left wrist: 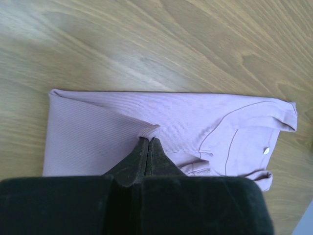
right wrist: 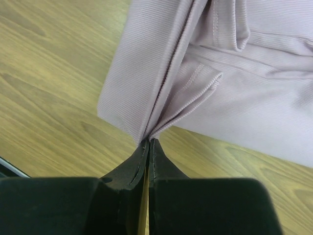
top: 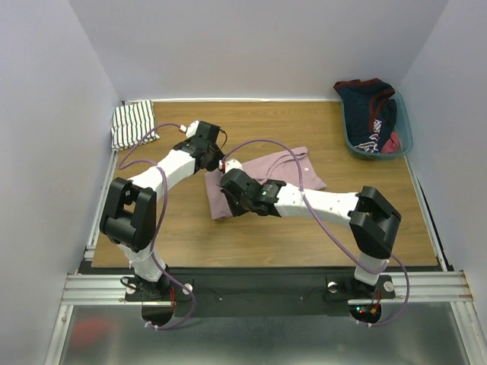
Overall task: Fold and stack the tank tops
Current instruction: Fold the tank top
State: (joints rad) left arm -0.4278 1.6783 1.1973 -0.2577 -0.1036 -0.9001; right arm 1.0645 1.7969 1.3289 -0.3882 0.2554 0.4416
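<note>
Where left pincer (left wrist: pixel 149 140) grips, the ribbed mauve top (left wrist: pixel 195 115) puckers.

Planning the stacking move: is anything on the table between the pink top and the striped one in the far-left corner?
No loose object shows there. Between the pink tank top and the striped tank top is bare table, crossed only by the left arm and its cable.
</note>
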